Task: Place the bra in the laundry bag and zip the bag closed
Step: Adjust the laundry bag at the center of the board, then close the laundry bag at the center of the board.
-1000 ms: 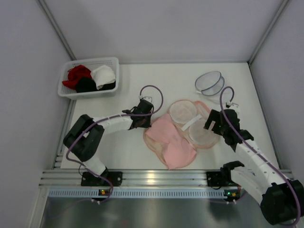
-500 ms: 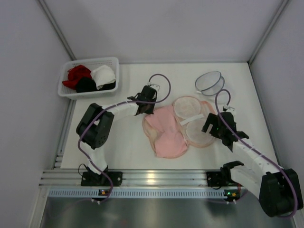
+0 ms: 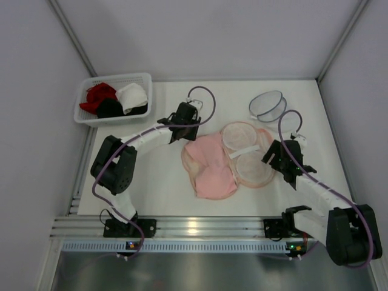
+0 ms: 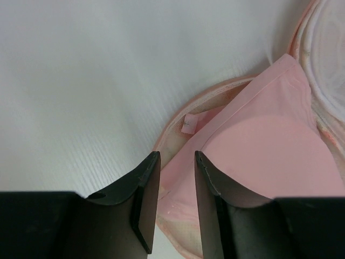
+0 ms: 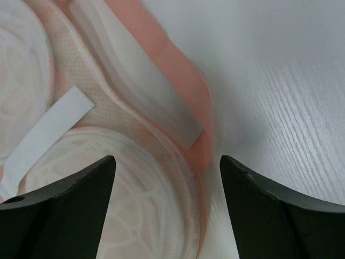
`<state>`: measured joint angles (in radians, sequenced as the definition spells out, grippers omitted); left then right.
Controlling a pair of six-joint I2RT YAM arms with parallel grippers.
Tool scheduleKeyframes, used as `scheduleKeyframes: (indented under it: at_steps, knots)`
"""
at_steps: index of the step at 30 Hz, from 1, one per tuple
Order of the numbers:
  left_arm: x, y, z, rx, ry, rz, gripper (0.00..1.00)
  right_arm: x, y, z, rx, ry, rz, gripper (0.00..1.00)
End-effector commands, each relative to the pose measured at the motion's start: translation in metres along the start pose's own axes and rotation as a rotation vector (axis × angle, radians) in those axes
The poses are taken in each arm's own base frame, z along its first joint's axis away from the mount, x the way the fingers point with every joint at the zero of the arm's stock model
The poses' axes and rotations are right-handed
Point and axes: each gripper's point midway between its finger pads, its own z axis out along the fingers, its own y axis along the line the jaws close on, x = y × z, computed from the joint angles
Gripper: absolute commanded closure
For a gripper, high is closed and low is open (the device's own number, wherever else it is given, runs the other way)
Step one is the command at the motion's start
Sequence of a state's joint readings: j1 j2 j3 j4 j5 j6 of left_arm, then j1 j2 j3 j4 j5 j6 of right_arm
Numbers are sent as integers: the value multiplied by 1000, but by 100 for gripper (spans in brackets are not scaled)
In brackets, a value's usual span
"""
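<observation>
Setting: white table (image 3: 163, 182) inside a grey-walled enclosure.

Item 1, bra (image 3: 212, 170): pale pink, lying flat at the centre of the overhead frame. It appears to rest on an opened part of the bag, whose peach rim curves along its left edge.

Item 2, laundry bag (image 3: 254, 171): peach, opened out, with two pale round domes touching the bra's right side and a white strap (image 5: 46, 129) across them.

Item 3, left gripper (image 4: 176, 162): at the bra's upper left edge, over the rim. The jaws are a narrow gap apart with nothing between them.

Item 4, right gripper (image 5: 167, 167): just beside the bag's right edge, jaws spread wide and empty.

Item 5, white basket (image 3: 85, 115): upper left, well apart, holding red, black and white garments.

Item 6, round grey-rimmed mesh container (image 3: 267, 106): upper right.
</observation>
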<state>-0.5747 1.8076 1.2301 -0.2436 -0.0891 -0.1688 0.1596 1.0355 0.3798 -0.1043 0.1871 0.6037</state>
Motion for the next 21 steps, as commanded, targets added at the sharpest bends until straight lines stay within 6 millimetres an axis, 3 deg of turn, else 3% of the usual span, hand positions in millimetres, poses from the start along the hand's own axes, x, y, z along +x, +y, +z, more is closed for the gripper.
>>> scheduleKeyframes:
  at_steps: [1, 3, 7, 9, 10, 12, 13, 17, 21]
  knots:
    - [-40, 1, -37, -11, -104, -63, 62, -27, 2, 9, 33, -75, 24, 21]
    - [-35, 2, -45, -15, -97, -102, 58, -30, -3, 13, 63, -70, 22, 23]
    - [-27, 5, -74, -20, -114, -180, 49, -27, -10, 23, 89, -47, 25, 39]
    - [-8, 8, -80, -35, -90, -227, 47, -26, -11, 26, 92, -41, 29, 48]
    - [-9, 8, -90, -29, -110, -243, 47, -25, -10, 27, 88, -38, 27, 59]
    - [9, 11, -91, -40, -88, -295, 46, -23, -10, 29, 87, -22, 22, 78]
    - [13, 9, -95, -27, -88, -308, 46, -28, -4, 31, 66, -39, 21, 99]
    - [47, -2, -86, 8, -4, -408, 49, -39, 11, 24, -3, -61, 10, 100]
    - [73, -7, -71, -21, 43, -460, 52, -73, 35, -7, -100, -186, -28, 100]
